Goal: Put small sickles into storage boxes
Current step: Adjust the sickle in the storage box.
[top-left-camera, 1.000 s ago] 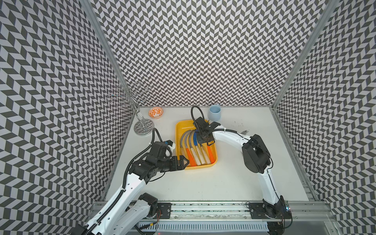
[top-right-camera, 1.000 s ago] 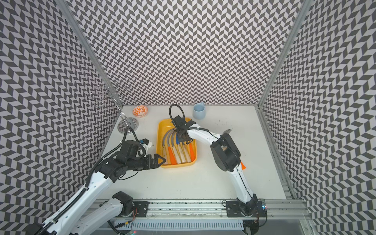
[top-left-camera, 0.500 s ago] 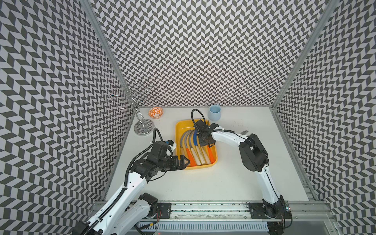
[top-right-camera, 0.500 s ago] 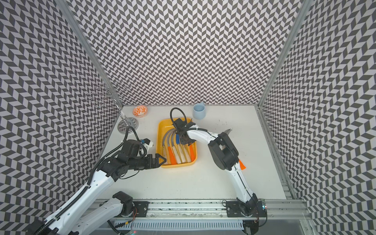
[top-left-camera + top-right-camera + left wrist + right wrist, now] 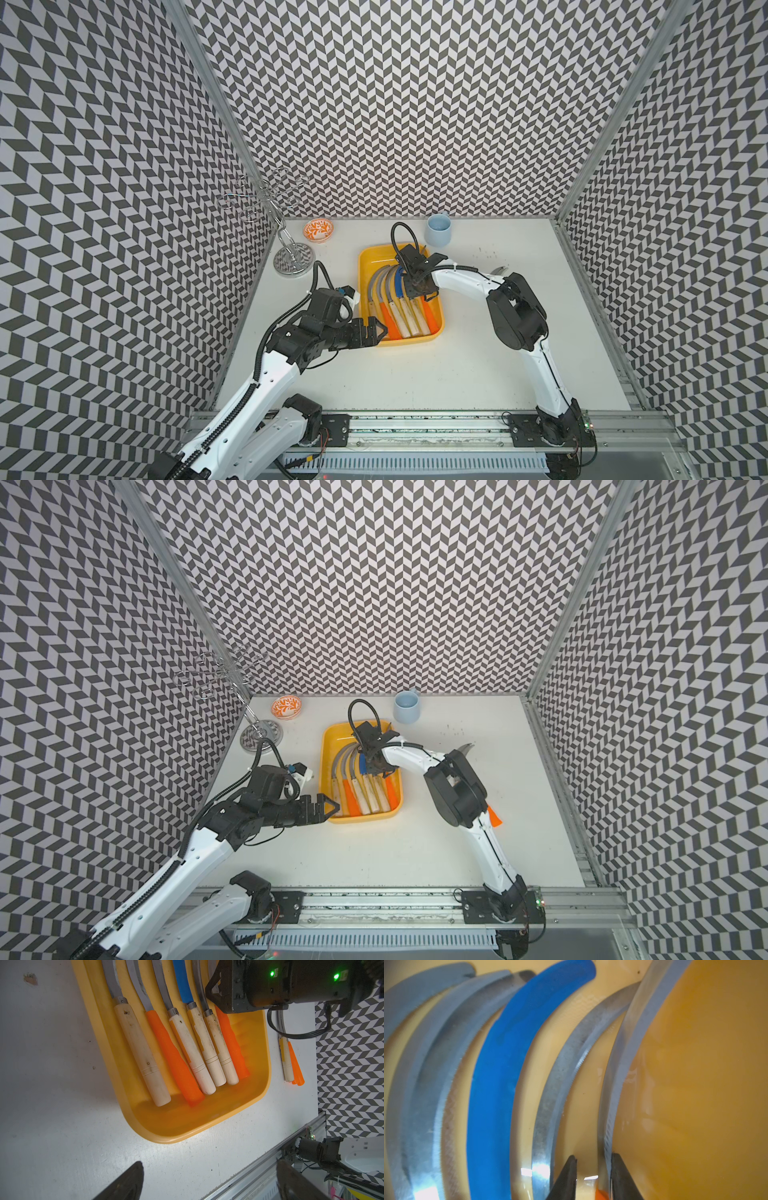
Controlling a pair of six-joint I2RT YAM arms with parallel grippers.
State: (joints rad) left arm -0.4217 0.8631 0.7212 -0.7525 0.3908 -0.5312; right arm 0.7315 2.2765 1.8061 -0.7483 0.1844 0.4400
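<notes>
Where the small sickles (image 5: 395,305) lie: six are side by side in the yellow tray (image 5: 409,342), handles toward the robot's base and blades all curving one way. I reckon that is so they nest and leave room.
Blue blade (image 5: 508,1064): flat on the tray floor, mid-row among the grey ones.
End sickle (image 5: 230,1043): orange-handled, next to the tray wall on the right arm's side. Its blade looks tipped on edge against that wall.
Right gripper (image 5: 593,1156): down inside the tray, jaws only slightly apart, astride the end sickle's neck. One pad touches the blade and the other stands clear, so I judge nothing is clamped. It looks like a setting-down or a straightening nudge.
Left gripper (image 5: 209,1163): spread wide and empty, over bare table (image 5: 415,382) near the tray's near corner. I guess it is waiting, or ready to steady the tray.
Loose pair (image 5: 291,1061): one wooden handle and one orange, on the table beyond the tray by the right arm, and largely hidden behind it in both top views.
Progress: nearly done, I reckon, with that pair left.
Surroundings: pale blue cup (image 5: 438,230), patterned bowl (image 5: 318,230) and wire stand (image 5: 293,253) at the back, well apart from the tray.
</notes>
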